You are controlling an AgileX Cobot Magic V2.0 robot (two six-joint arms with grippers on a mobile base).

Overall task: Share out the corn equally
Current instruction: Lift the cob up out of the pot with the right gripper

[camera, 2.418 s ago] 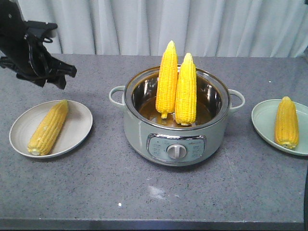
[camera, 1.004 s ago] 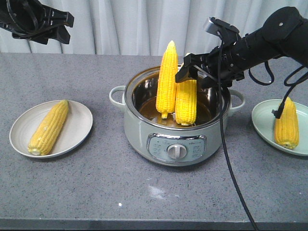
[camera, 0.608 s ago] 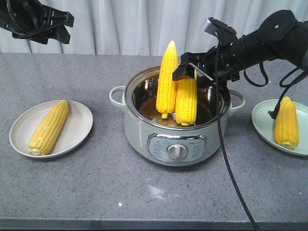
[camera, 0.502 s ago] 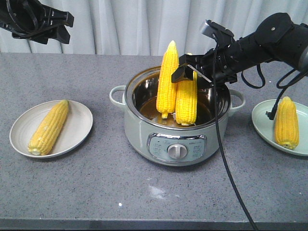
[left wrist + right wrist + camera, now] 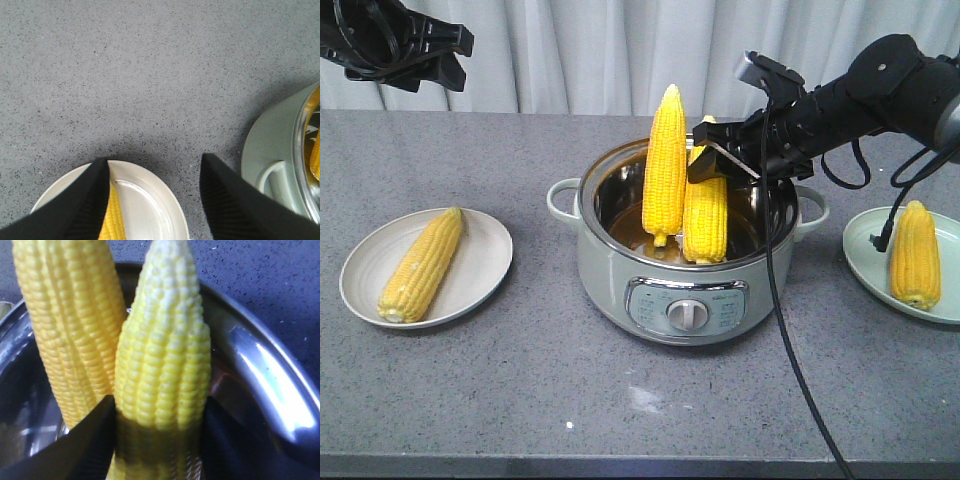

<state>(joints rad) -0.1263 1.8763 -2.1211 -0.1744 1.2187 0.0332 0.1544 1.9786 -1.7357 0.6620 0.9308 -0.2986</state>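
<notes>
Right gripper [image 5: 715,150] [image 5: 160,440] (black, entering from the upper right of the front view): its two fingers [image 5: 85,440] press against opposite sides of the shorter cob [image 5: 706,215] [image 5: 162,365] a little below the tip, clamped on it. The shorter cob stands nearly upright, tip upward, with its lower end inside the cooker pot [image 5: 610,270] [image 5: 265,370] at the centre of the frame. Touching it on the left stands the taller cob [image 5: 665,165] [image 5: 65,325], also upright in the pot and clear of the fingers. A black cable [image 5: 790,340] hangs from the right arm across the pot's right side to the lower edge of the frame.

Left gripper [image 5: 455,60] [image 5: 154,160]: raised at the upper left of the frame, fingers spread apart and holding nothing. Below it lies the cream plate [image 5: 480,270] [image 5: 150,205] at centre left, bearing the left-plate cob [image 5: 420,265] [image 5: 112,220], laid diagonally.

At the right edge, the pale green plate [image 5: 865,245] carries the right-plate cob [image 5: 915,255], tip pointing toward the back. Pot and both plates rest on a grey speckled countertop [image 5: 570,380]; a pale curtain [image 5: 580,50] fills the background.
</notes>
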